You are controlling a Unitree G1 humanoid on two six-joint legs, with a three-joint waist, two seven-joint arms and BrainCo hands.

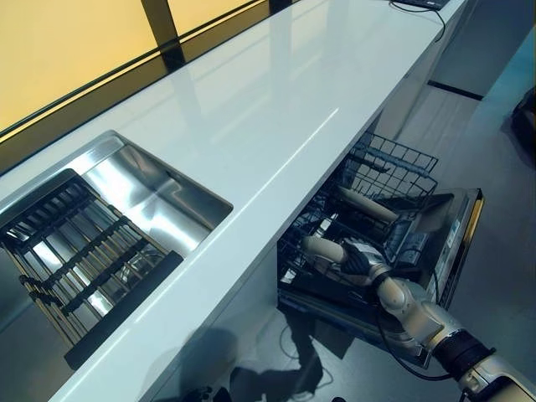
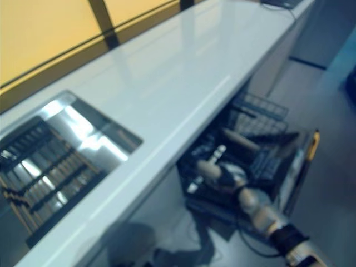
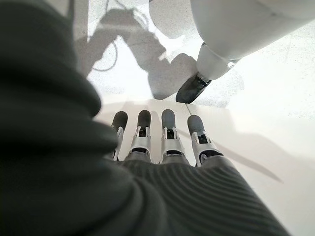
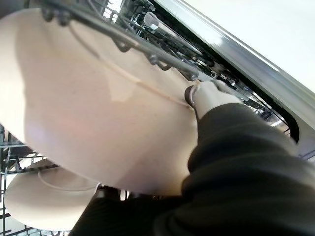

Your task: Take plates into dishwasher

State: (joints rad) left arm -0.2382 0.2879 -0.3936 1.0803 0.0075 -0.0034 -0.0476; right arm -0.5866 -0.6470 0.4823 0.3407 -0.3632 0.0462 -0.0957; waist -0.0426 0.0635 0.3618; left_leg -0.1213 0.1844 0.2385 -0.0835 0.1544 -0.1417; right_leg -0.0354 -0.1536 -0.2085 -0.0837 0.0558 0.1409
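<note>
1. The left hand (image 3: 162,142) shows only in its own wrist view, fingers straight and holding nothing.
2. The right hand (image 1: 362,258) reaches into the dishwasher's lower rack (image 1: 335,289), thumb pinching a cream plate (image 4: 98,108) (its fingers are hidden behind the plate).
3. A second plate (image 1: 366,206) stands further back in the rack, behind the held one.
4. Above lies the white counter (image 1: 251,109), with a steel sink (image 1: 155,197) and a dark drying rack (image 1: 79,251).

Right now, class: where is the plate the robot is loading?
The plate is in the right hand, down in the dishwasher's lower rack below the counter edge, beside a second plate already racked.
</note>
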